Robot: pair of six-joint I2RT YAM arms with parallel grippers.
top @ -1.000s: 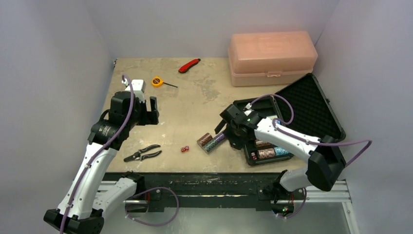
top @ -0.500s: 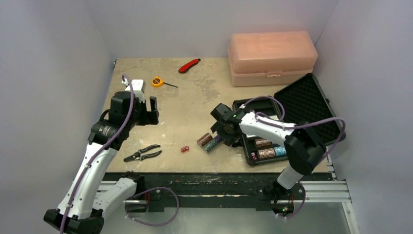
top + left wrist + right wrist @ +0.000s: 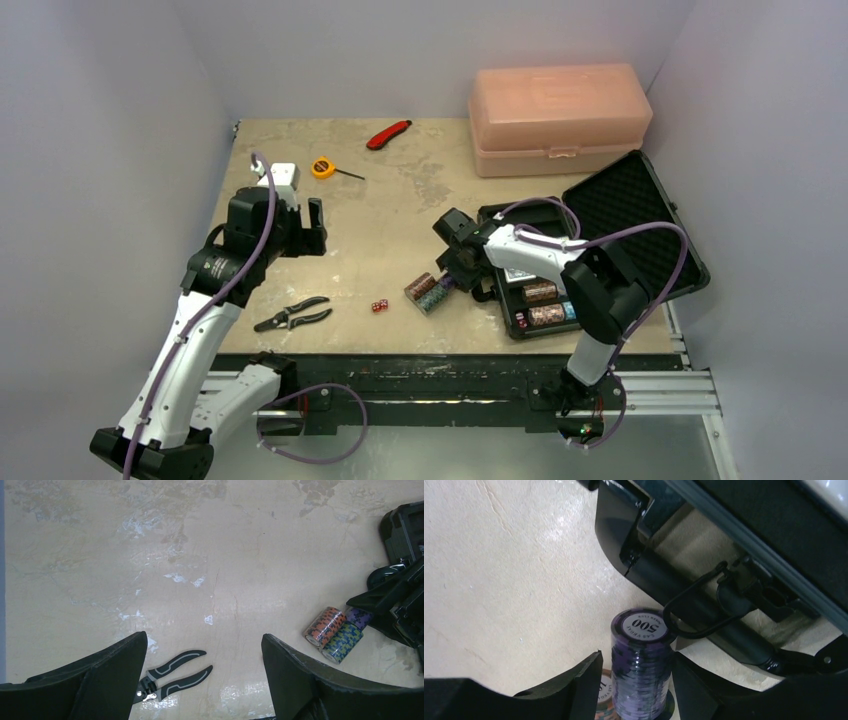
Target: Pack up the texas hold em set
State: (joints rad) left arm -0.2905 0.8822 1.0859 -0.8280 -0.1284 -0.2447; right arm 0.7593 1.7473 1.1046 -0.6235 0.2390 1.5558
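The right gripper point(image 3: 636, 656) has one finger on each side of the purple chip roll point(image 3: 641, 665), so close that I cannot tell if it is pinching. The black case point(image 3: 625, 215) sits just past its fingertips, lid open. The left gripper point(image 3: 204, 636) hangs with its fingers spread wide, holding nothing. The pliers point(image 3: 172, 680) lie just under it.

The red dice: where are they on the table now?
In the top view, the red dice lie near the front edge, between the pliers and the chip rolls.
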